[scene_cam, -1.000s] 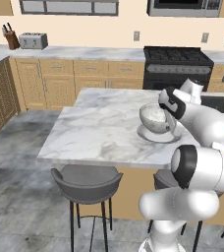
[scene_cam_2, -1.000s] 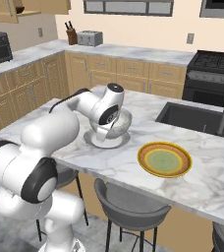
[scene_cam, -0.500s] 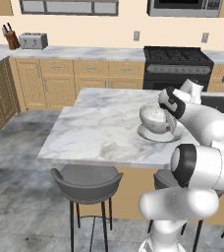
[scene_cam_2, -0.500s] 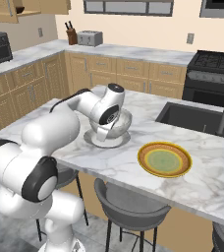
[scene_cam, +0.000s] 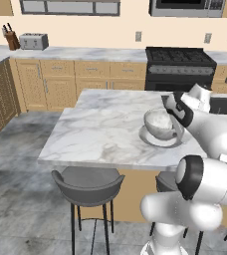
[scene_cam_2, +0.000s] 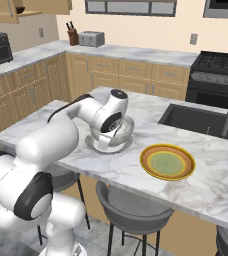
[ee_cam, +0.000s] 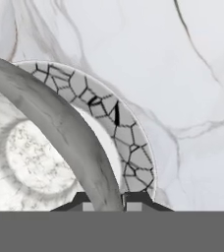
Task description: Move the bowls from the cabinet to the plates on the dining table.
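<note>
Marbled stone bowl (scene_cam: 159, 123) is sitting on the pale grey plate (scene_cam: 158, 140), out on the dining surface (scene_cam: 100, 127), and the fingers (ee_cam: 133, 200) are pinching its rim narrow, one tip inside the wall and one outside. From the hand camera, the thick grey rim (ee_cam: 60, 125) is sweeping right up between the two tips, with the plate's (ee_cam: 128, 142) crackled grey edge curving just beyond it on the veined marble. The gripper (scene_cam_2: 108, 135) is pressing down at the near side of the bowl (scene_cam_2: 122, 131), the white arm arching over to it. Just to the right in the right base view, the yellowish plate (scene_cam_2: 167, 162) is lying flat, near but apart from the bowl. Beyond it the dark sink (scene_cam_2: 198, 120) is sinking into the same top. Farther back, the black stove (scene_cam: 180, 64) is standing against the wall, with a toaster (scene_cam: 34, 41) and knife block (scene_cam: 10, 36) off to the left.
</note>
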{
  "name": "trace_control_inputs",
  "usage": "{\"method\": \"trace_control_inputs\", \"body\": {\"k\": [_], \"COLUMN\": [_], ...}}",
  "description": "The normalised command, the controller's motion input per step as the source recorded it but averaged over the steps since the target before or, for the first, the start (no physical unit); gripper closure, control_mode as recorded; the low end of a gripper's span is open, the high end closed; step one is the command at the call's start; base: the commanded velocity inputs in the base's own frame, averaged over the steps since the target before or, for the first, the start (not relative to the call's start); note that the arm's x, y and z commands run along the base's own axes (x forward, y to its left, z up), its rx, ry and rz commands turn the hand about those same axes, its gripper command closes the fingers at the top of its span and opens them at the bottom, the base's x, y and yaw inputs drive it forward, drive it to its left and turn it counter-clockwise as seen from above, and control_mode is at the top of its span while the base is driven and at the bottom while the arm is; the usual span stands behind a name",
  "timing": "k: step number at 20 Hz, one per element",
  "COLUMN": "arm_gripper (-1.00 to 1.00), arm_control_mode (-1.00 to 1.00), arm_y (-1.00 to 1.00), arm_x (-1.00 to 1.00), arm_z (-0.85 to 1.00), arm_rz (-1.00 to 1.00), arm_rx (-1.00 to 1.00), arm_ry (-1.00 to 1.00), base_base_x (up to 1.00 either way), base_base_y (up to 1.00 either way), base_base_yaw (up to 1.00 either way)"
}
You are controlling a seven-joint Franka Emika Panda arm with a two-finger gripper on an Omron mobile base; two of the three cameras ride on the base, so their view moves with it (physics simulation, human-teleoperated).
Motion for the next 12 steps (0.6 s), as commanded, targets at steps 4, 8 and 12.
{"method": "trace_control_inputs", "body": {"k": [4,8,12], "arm_gripper": [1.00,1.00,1.00], "arm_control_mode": [-1.00,-1.00,-1.00], "arm_y": [0.14,0.22,0.13], "arm_x": [-0.09,0.15,0.13], "arm_z": [-0.29,-0.31,-0.21], "arm_rz": [-0.02,-0.04,-0.03], "arm_rx": [-0.01,-0.01,-0.01], "arm_ry": [-0.07,-0.09,-0.02], "base_base_x": [0.00,0.00,0.00], "base_base_y": [0.00,0.00,0.00], "base_base_yaw": [0.00,0.00,0.00]}}
